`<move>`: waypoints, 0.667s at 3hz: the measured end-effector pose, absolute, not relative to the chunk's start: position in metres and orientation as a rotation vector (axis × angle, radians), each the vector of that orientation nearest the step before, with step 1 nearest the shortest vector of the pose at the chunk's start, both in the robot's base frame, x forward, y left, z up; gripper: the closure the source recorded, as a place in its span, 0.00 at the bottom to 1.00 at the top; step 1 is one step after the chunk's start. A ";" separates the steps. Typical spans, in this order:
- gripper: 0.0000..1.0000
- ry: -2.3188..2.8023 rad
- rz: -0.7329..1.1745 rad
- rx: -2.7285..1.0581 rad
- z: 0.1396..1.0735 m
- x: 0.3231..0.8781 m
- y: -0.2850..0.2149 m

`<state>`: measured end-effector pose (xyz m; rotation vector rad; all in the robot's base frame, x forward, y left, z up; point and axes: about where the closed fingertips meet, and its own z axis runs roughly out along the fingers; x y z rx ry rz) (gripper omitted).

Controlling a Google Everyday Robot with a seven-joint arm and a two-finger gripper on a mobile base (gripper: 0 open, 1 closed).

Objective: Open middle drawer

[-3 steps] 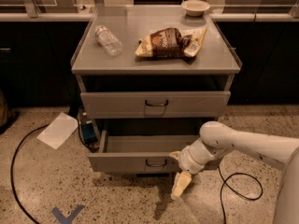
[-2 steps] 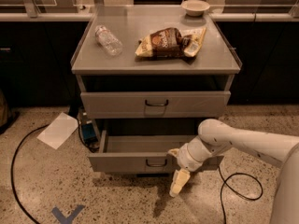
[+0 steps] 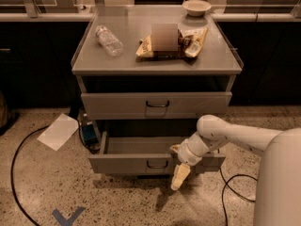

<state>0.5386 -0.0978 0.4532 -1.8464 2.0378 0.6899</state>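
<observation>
The middle drawer (image 3: 122, 164) is a wide grey metal drawer with a small dark wire handle (image 3: 157, 164). It stands pulled out from the cabinet (image 3: 155, 62), and its grey tray inside shows. My gripper (image 3: 180, 175) hangs pointing down in front of the drawer's front, just right of the handle and apart from it. My white arm (image 3: 235, 135) reaches in from the right. The drawer above (image 3: 157, 104) is closed. The lowest drawer is hidden under the open one.
On the cabinet top lie a plastic bottle (image 3: 108, 40), snack bags (image 3: 188, 39) and a white bowl (image 3: 196, 6). A sheet of paper (image 3: 59, 131) and a blue object (image 3: 88, 132) lie on the floor at left. Black cables (image 3: 235, 182) run on the floor. Dark counters stand behind.
My gripper has shifted slightly left along the drawer front. The drawer stays pulled out about as far as before.
</observation>
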 end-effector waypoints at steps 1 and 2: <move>0.00 2.088 0.778 -1.835 0.428 0.526 -0.103; 0.00 2.088 0.778 -1.835 0.431 0.526 -0.103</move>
